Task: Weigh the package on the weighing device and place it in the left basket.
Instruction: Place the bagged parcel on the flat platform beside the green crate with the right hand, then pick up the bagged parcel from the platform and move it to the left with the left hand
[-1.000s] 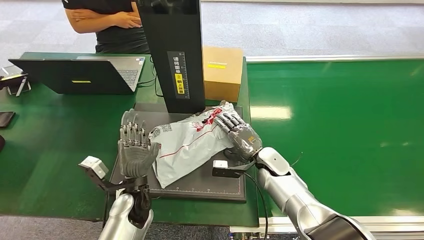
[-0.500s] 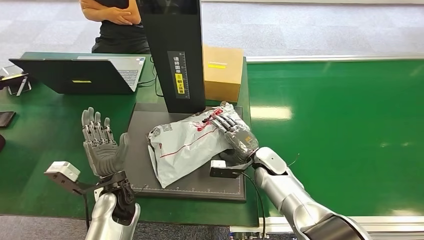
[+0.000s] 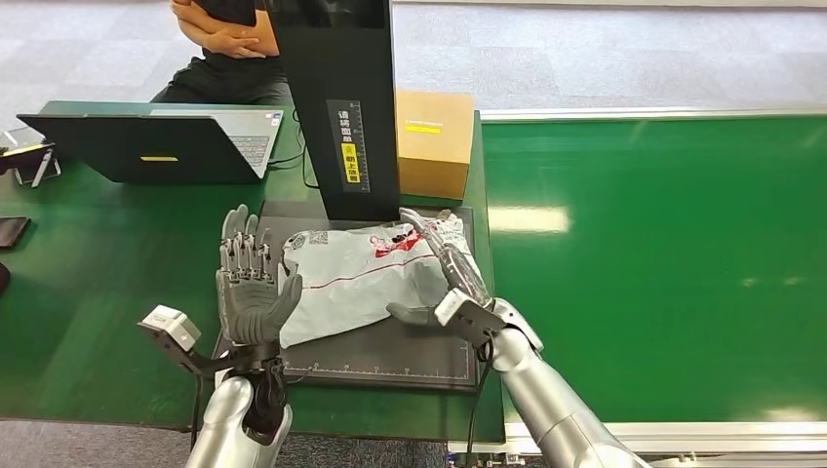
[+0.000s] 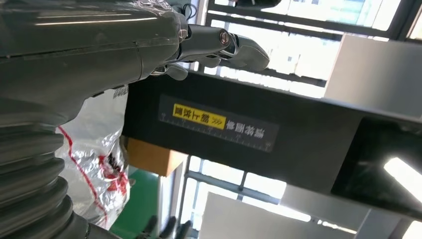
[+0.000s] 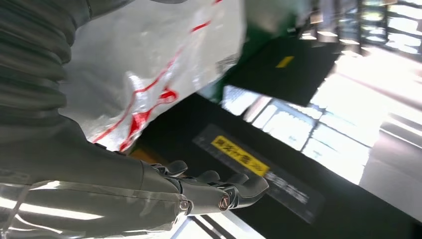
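Package (image 3: 366, 278): grey plastic mailer bag with red markings and printed codes, lying flat on the weighing device, its far end near the foot of the upright column.

Weighing device (image 3: 390, 353): dark flat platform with a ruled edge along its near side, set on the green table (image 3: 88, 292). A black upright column (image 3: 336, 107) rises from its far edge and carries a yellow-and-white label strip; the same label (image 4: 216, 122) appears in the left wrist view.

Left hand (image 3: 252, 292): upright at the left end of the package, palm toward it, fingers straight and spread, holding nothing. Whether the palm touches the bag cannot be told. In the left wrist view the fingers (image 4: 234, 45) extend straight, with the crinkled bag beside the wrist.

Right hand (image 3: 449, 278): laid along the right edge of the package, fingers extended toward the column, thumb reaching in under or against the bag's near side. Fingers are apart and not closed around it. The right wrist view shows the fingers (image 5: 224, 191) nearly straight with the bag (image 5: 149, 64) alongside the hand.

Other items: cardboard box (image 3: 434, 141) behind the column; open laptop (image 3: 156, 146) on the table's far left; a person (image 3: 224, 49) with folded arms beyond it; green conveyor surface (image 3: 663, 263) to the right.
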